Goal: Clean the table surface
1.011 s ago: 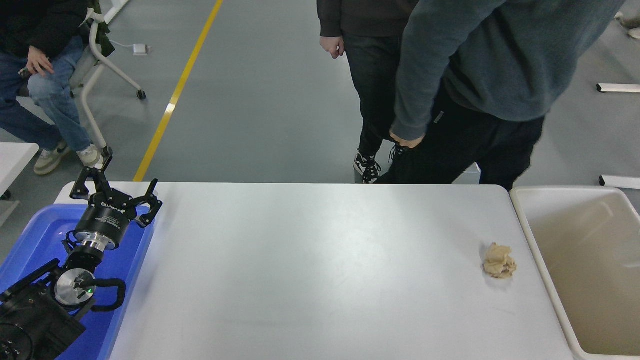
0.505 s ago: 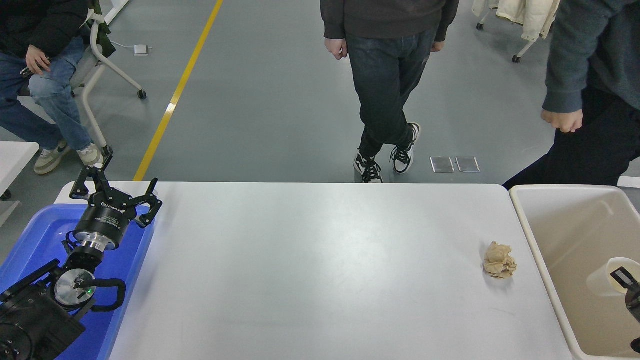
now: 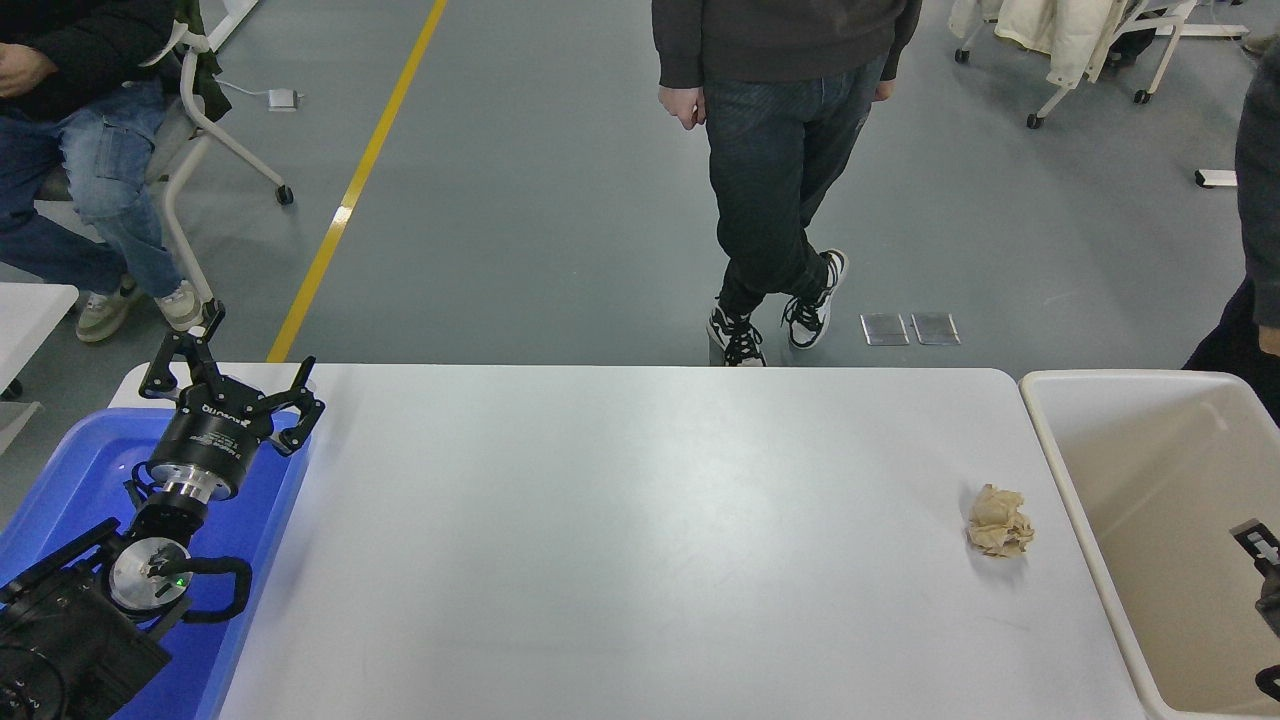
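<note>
My right gripper (image 3: 1262, 560) barely shows at the right edge, over the inside of the beige bin (image 3: 1120, 520), and so little of it is in view that I cannot tell whether it is released or clenched. My left gripper (image 3: 228, 378) sits parked at the lower left with its fingers spread wide and nothing between them, hanging above the far end of the blue plastic tub (image 3: 70, 470). Between the two containers lies the table surface (image 3: 620, 540), white and matte. On it, near its right edge and just beside the beige bin, I see a crumpled tan paper ball (image 3: 998, 521). Beyond the far edge a person in dark jeans (image 3: 770, 170) stands on the grey floor, and another person (image 3: 70, 150) sits at the upper left.
</note>
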`<action>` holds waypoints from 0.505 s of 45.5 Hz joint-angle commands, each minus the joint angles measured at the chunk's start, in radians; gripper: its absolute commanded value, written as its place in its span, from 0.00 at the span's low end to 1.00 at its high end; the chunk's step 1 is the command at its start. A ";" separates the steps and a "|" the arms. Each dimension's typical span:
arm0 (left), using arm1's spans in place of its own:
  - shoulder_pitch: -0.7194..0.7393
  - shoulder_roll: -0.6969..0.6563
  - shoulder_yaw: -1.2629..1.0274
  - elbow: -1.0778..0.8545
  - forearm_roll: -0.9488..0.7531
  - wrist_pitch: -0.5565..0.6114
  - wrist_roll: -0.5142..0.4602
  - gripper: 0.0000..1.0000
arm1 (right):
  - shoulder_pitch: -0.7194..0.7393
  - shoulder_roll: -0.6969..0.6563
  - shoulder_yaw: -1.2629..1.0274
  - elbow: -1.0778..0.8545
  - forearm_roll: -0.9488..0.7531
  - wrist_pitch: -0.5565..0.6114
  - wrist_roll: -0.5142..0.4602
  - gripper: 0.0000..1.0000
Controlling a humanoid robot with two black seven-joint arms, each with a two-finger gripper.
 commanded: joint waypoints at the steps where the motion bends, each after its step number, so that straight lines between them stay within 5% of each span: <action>1: 0.000 0.000 0.000 0.000 0.000 0.000 0.000 1.00 | 0.024 -0.042 0.127 0.059 0.067 0.003 0.030 0.97; 15: 0.000 0.000 0.000 0.000 0.000 0.000 0.000 1.00 | -0.058 -0.131 0.828 0.519 0.044 0.006 0.182 0.99; 23: 0.000 0.000 0.000 0.000 0.000 0.000 0.000 1.00 | -0.123 -0.124 0.982 0.734 0.013 0.032 0.184 0.99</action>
